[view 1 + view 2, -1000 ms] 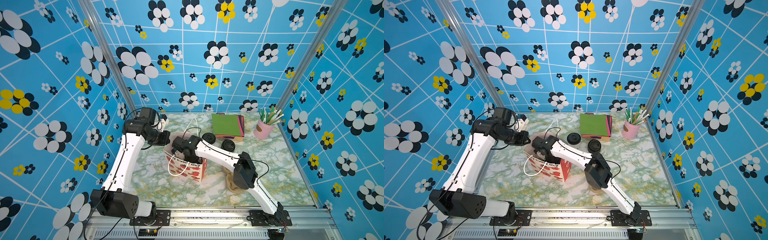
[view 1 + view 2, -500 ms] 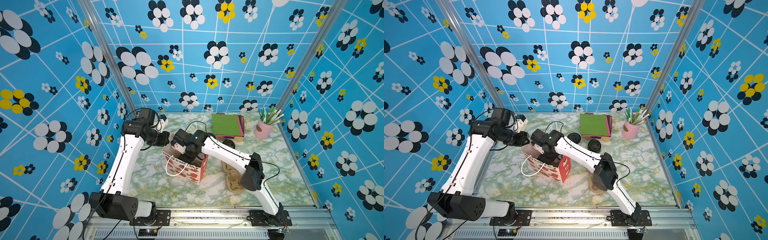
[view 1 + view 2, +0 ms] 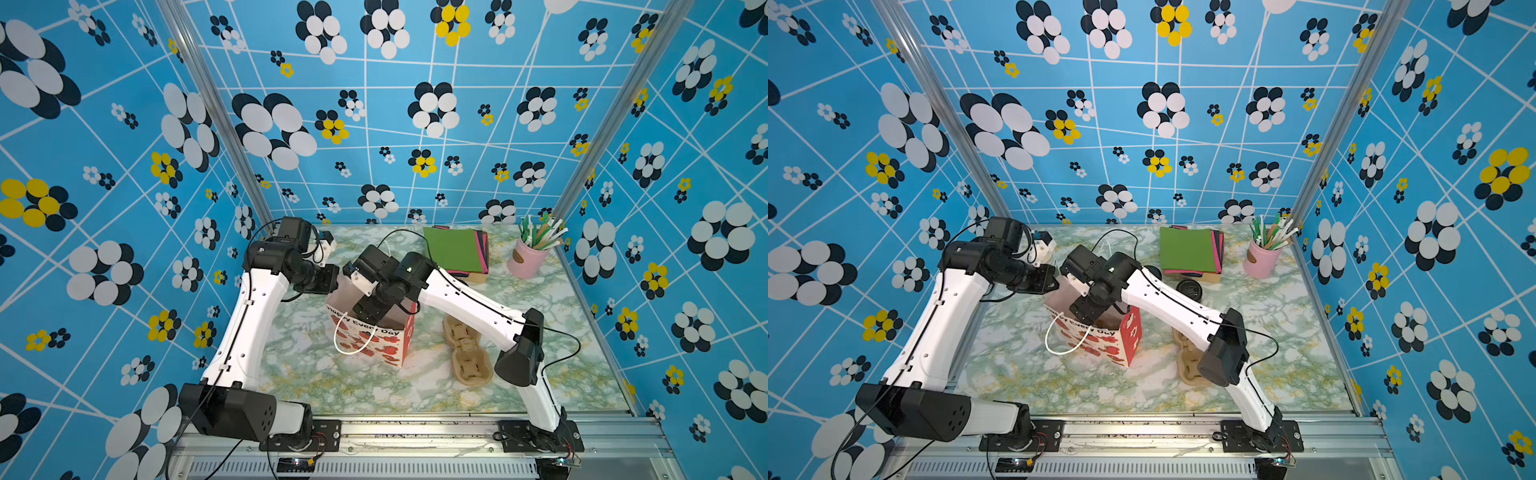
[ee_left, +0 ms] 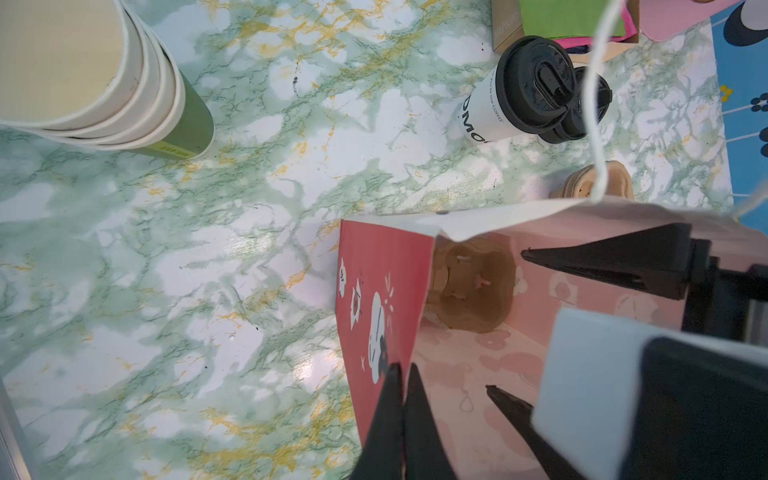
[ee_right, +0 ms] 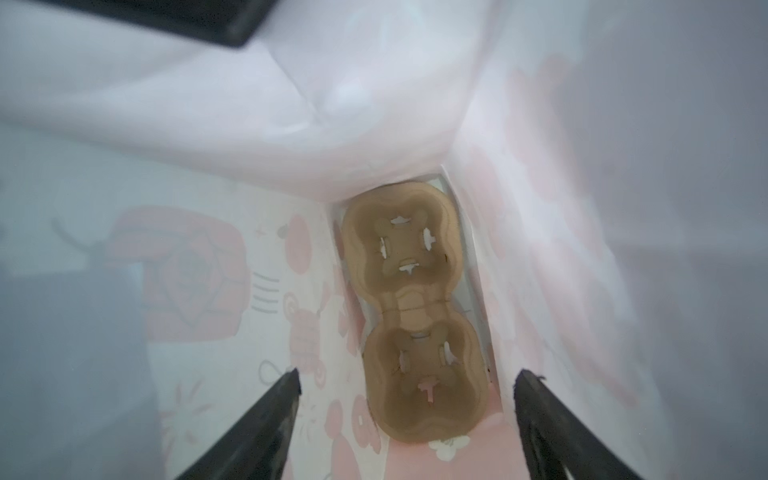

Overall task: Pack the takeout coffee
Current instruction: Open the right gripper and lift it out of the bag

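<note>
You are looking at a robot lab cell: printed backdrop walls, aluminium base rail, marble-film surface.

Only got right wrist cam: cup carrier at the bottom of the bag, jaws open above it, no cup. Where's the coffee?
Observer: The takeout coffee stands on the table outside the paper bag, lid on, beside the stack of black lids.
Operator: Bag held?
Observer: Left gripper is shut on its red side wall at the rim.
Operator: Anything else nearby?
Observer: Another cup carrier lies on the table beside the bag.
</note>
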`<control>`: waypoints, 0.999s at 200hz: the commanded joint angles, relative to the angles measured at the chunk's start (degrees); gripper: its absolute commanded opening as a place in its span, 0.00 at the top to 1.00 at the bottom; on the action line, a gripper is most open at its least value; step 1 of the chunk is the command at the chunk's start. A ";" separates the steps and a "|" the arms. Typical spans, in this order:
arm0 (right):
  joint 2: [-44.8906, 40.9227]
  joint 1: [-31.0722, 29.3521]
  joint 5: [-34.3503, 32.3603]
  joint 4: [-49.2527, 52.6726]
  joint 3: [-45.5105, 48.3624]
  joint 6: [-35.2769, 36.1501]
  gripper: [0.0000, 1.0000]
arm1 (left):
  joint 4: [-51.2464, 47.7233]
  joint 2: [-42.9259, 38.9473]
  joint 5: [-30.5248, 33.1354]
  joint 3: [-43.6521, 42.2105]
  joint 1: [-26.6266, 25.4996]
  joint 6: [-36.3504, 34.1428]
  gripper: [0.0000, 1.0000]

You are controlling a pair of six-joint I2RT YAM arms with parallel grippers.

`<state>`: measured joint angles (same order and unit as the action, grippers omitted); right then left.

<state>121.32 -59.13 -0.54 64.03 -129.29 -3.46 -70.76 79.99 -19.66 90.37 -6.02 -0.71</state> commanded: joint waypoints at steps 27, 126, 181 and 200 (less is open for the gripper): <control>-5.13 -0.36 -0.87 -4.50 -0.70 -1.09 0.16 | -1.34 -1.63 0.41 -1.06 -0.22 -1.37 1.00; -18.20 -0.37 -7.02 -9.44 2.21 0.12 0.05 | -2.61 -2.37 2.11 -0.66 -0.22 -1.07 1.00; -30.68 1.15 -14.08 -13.85 15.16 2.26 0.01 | -4.91 -3.82 6.48 0.00 0.17 0.26 1.00; -33.38 3.41 -14.41 -13.51 18.86 1.91 0.01 | -5.58 -4.45 7.31 -0.02 1.11 0.67 1.00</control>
<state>89.84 -58.17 -11.77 51.40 -114.56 -2.11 -73.43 77.25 -14.87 89.73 -5.98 -0.80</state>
